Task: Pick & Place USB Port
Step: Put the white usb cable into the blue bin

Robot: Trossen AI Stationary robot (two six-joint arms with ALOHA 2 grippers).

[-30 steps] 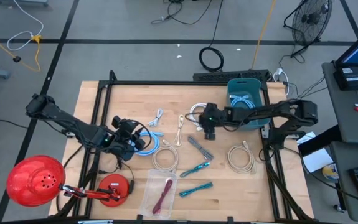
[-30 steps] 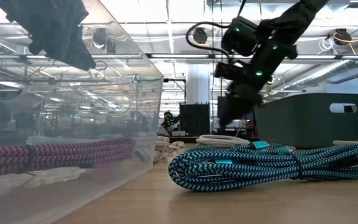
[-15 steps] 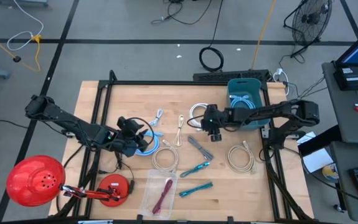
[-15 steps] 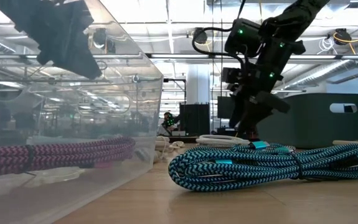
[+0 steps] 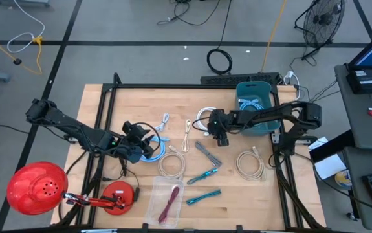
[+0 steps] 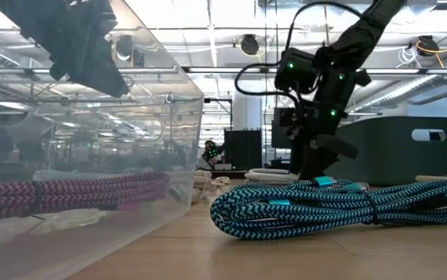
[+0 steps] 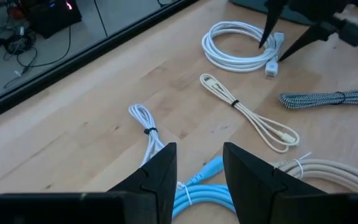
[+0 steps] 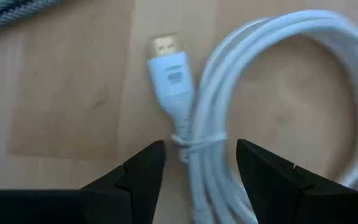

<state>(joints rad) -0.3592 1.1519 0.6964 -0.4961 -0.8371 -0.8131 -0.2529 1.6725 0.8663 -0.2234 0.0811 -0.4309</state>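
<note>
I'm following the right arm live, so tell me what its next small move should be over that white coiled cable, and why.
Probably lower straight down, then close. The right gripper hangs open just above the white coiled cable, fingers either side of the tied bundle beside its white connector, but not yet gripping it. The left gripper waits open above the blue cable.

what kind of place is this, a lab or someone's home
Most likely a robotics lab or workshop, not a home: a framed wooden workbench, a concrete floor with loose cables, a standing fan, and open ceiling lighting in the low view.
</note>
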